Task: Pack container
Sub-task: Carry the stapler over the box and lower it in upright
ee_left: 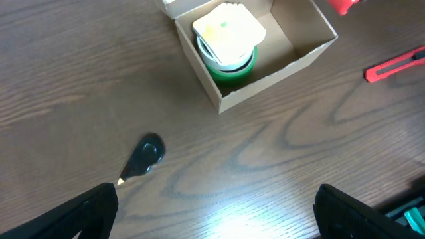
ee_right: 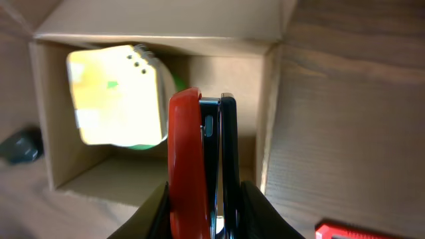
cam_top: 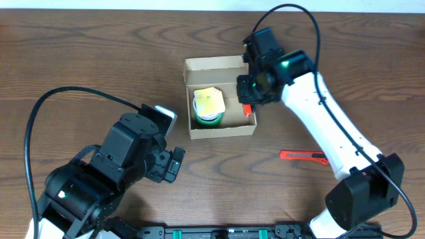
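Below the right gripper (ee_right: 206,214), which is clamping a stiff red tool (ee_right: 186,146), the container (ee_right: 229,73) is sitting light and thin-walled, likely best steadied at a corner.

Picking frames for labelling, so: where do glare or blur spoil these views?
Overhead: evenly lit, sharp, box clear. Left wrist: white glare on the table near the bottom edge, otherwise sharp. Right wrist: yellow pad washed out and soft; red tool up close is crisper.
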Available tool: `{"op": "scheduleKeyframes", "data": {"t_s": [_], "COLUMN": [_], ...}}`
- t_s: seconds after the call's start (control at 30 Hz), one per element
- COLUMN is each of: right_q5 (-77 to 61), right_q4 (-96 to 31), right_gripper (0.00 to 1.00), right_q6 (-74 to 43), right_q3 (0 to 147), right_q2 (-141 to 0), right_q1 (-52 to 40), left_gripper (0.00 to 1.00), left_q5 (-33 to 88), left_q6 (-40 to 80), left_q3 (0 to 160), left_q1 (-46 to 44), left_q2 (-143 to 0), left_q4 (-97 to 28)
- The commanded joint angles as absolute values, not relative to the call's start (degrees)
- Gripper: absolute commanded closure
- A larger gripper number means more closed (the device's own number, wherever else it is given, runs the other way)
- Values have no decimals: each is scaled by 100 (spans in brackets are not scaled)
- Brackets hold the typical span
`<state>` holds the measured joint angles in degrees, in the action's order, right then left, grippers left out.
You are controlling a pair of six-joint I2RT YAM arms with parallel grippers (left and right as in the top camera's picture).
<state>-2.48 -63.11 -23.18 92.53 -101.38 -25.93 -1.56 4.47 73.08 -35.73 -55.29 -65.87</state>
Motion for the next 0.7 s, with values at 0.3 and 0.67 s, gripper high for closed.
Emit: {"op": "scheduleKeyframes", "data": {"t_s": [0.3, 0.67], "right_q5": [729, 676], "right_q4": [-5509, -4827], "right_gripper": [99, 99], "right_q6": [-3341, -3208], "right_q3": [8394, 7854], "right_q2": [-10127, -10127], "right_q1": [-2849, -2867], "left_gripper": [4, 5], "left_q5": [-204, -204], "left_q6": [427, 427], "left_q3": [7284, 7284], "left_q1": [-3555, -3555], "left_q2": [-5500, -5500], "left_q4": [-6604, -6604]}}
